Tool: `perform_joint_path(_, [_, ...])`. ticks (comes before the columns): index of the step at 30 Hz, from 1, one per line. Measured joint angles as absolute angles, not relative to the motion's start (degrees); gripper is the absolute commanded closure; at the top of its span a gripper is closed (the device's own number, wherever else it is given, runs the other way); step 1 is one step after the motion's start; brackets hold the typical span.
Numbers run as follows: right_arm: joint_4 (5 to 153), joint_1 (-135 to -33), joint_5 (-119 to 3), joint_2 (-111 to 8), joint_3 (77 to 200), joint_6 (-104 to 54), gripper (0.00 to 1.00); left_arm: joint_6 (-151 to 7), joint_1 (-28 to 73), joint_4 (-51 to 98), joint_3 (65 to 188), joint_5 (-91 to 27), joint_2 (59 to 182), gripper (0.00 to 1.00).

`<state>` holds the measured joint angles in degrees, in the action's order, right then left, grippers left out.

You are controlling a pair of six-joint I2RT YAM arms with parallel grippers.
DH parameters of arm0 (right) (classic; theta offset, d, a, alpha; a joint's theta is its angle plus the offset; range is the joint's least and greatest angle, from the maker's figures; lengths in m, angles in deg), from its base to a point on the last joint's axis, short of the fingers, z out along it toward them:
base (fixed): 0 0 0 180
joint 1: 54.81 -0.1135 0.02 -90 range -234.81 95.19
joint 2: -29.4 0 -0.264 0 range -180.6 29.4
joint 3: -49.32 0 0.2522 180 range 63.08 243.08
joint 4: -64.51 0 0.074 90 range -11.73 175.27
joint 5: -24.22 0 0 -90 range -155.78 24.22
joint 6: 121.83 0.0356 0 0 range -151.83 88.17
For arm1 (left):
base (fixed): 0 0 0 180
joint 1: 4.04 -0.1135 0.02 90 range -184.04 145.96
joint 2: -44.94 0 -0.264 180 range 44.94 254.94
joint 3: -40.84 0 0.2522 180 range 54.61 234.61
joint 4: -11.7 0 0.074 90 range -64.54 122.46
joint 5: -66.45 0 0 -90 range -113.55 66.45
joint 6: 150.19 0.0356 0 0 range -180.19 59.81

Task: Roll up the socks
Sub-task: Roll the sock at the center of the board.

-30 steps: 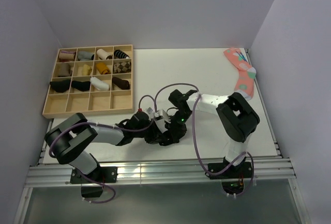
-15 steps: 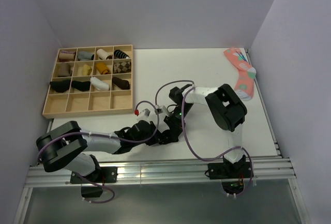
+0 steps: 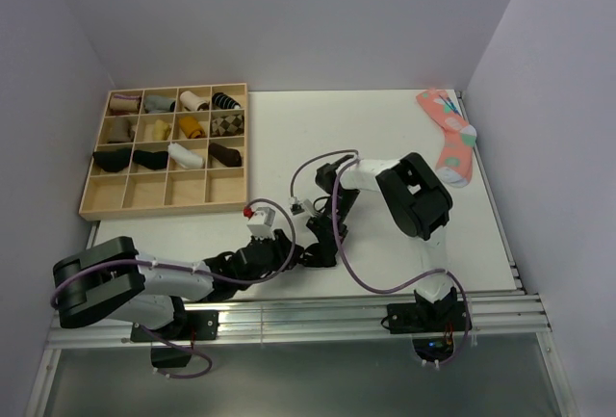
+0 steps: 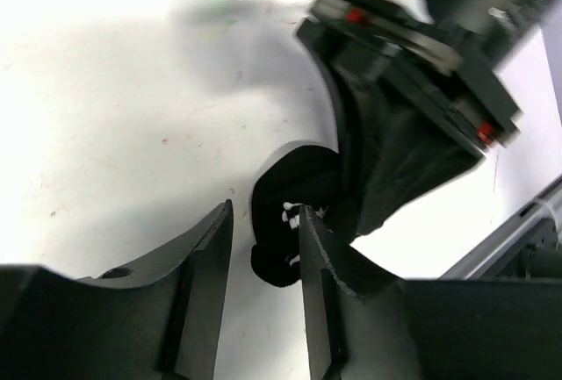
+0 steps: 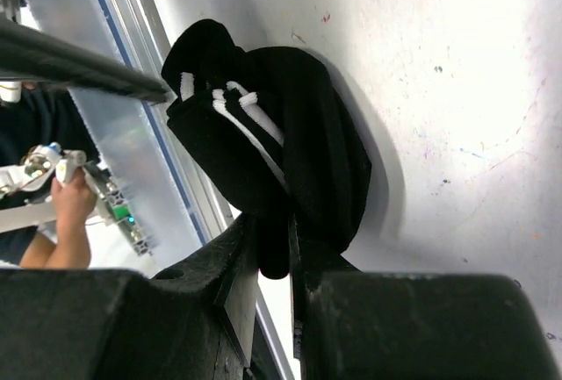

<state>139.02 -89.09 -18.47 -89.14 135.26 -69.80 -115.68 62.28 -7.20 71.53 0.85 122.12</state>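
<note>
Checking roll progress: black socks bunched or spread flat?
Bunched: black socks form a folded lump, right fingers pinching one end.

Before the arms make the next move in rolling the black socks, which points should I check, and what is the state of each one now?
1. Right gripper grips the socks: ok, its jaws are closed on a fold of them.
2. Left gripper is ready for a new grasp: ok, its jaws stand apart, with the socks just beyond the tips.
3. Socks are supported by the table: ok, they rest on it near its front edge.
4. Roll is finished: not ok, the bundle looks loose, with the white stripes showing.
5. Both socks are in the bundle: cannot tell, only one black mass shows.
6. Room between the two grippers: not ok, they crowd together at the socks.
</note>
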Motion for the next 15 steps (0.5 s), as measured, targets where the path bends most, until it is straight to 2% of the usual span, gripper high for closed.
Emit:
perform_joint_path(6, [140.6,-89.0,-19.0,-89.9,135.9,-69.7,0.80,-107.0,63.1,-17.5,67.8,-0.3,121.7,0.53])
perform_joint_path(15, [142.6,-89.0,-19.4,-91.8,137.8,-68.6,0.80,-98.9,62.9,-28.3,67.8,-11.5,128.6,0.50])
